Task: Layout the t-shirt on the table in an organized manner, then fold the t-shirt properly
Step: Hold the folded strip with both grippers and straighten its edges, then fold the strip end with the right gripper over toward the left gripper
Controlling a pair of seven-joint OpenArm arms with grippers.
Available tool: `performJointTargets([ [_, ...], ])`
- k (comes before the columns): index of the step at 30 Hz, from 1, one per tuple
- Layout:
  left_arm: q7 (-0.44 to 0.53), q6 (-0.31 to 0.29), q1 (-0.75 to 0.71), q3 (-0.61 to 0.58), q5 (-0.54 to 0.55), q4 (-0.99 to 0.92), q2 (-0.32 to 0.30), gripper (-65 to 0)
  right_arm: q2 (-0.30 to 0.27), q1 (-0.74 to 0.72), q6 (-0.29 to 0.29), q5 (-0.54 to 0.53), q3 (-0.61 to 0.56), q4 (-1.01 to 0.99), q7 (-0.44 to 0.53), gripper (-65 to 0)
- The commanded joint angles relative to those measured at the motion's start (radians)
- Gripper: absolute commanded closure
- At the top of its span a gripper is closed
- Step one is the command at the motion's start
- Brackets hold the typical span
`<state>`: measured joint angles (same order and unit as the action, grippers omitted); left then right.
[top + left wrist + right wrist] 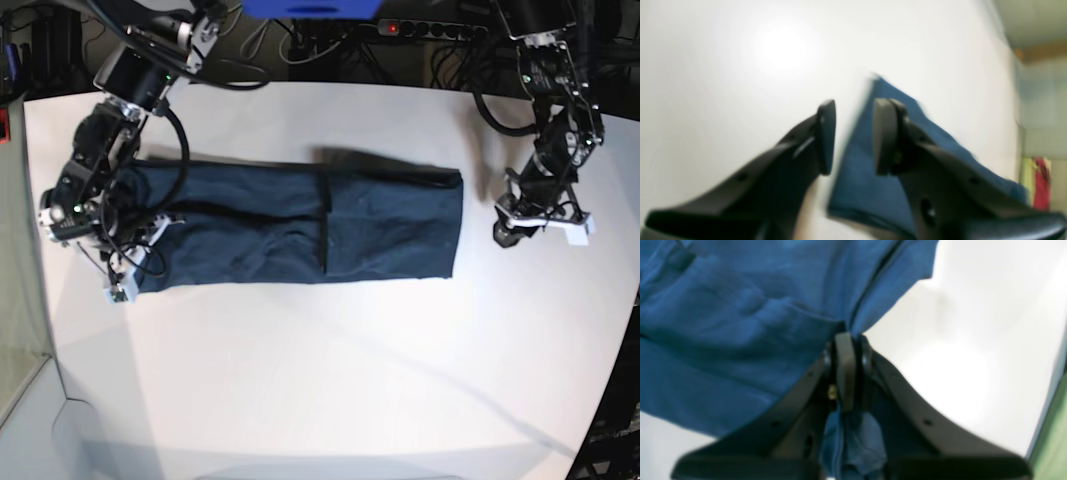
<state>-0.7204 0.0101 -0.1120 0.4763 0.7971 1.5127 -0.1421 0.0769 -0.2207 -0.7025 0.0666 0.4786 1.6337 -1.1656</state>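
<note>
We saw the t-shirt [300, 225] as soft matt cloth, dark blue, creased and rumpled near the table's left edge. The table [330, 380] looked smooth, white, slightly glossy — it threw back a bright glare patch. Right gripper [846, 340] and left gripper [853, 136] read as matt black plastic with smooth flat pads [885, 136].

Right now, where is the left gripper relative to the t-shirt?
In the base view the left gripper is on the right, just off the t-shirt's right end above the table, jaws apart and holding nothing.
</note>
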Motion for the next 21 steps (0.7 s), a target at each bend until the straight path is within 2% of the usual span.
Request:
performJointTargets([
  [1, -0.001, -0.009, 0.008, 0.0, 0.005, -0.021, -0.018, -19.1, -0.002, -0.018, 0.004, -0.037, -0.017, 0.04, 0.011, 0.0],
  [6, 0.0, -0.009, 0.051, -0.009, -0.005, -0.136, -0.029, -19.1, 0.021, 0.008, 0.004, -0.06, -0.088, 0.168, -0.058, 0.0],
  [11, -0.003, -0.009, 0.07, -0.012, -0.005, -0.163, -0.023, -19.1, 0.067, 0.04, 0.004, -0.06, -0.231, 0.285, -0.109, 0.0],
  [16, -0.003, -0.009, 0.073, -0.089, 0.0, -0.156, -0.034, -19.0, 0.08, 0.045, 0.004, -0.06, -0.396, 0.293, -0.109, 0.0],
  [21, -0.003, -0.009, 0.071, -0.104, -0.003, -0.156, -0.027, -19.0, 0.08, 0.04, 0.004, -0.058, -0.53, 0.293, -0.109, 0.0],
])
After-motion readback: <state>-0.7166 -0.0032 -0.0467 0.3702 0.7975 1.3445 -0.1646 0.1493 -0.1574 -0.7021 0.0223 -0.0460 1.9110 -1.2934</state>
